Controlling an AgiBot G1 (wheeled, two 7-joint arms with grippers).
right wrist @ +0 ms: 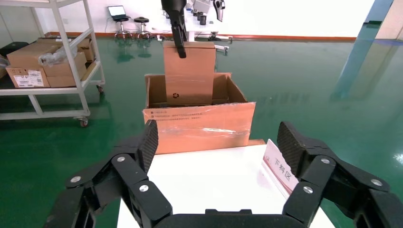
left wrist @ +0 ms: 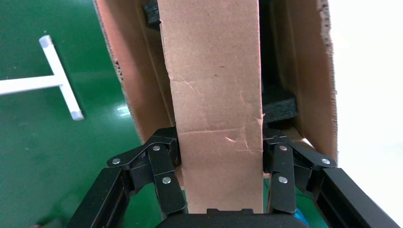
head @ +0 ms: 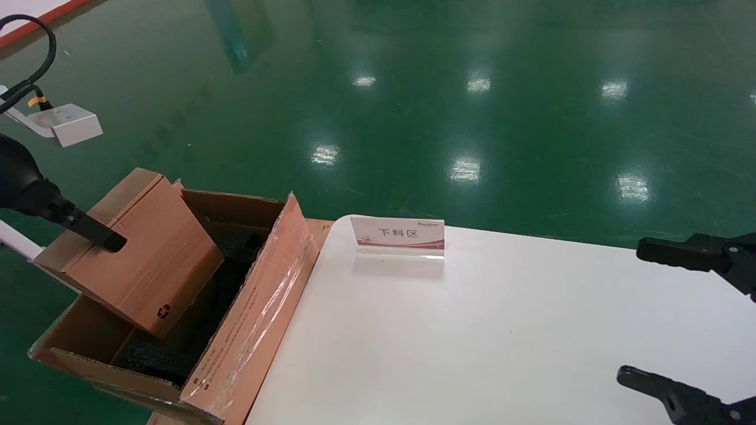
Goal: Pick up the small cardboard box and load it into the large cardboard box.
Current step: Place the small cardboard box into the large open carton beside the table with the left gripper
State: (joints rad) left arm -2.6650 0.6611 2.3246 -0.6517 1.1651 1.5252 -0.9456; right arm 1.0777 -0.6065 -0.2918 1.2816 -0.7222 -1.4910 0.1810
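- We are gripping the flat plain brown small cardboard box [head: 139, 254] in our left hand [left wrist: 219, 156], fingers clamped on its two sides.
- We are holding it tilted, its lower corner dipping into the long brown flapped large cardboard box [head: 248, 330], above black foam blocks [head: 150, 360].
- That carton is standing just off the white desk's [head: 502, 342] left edge.
- We are keeping our right hand [right wrist: 218, 156] spread apart over the desk's right edge.

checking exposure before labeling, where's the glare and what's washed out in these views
Head view: ceiling lights glare off the green floor and the large cardboard box tape. Left wrist view: the table blows out white beside the small cardboard box in the left gripper. Right wrist view: the far wall is overexposed.
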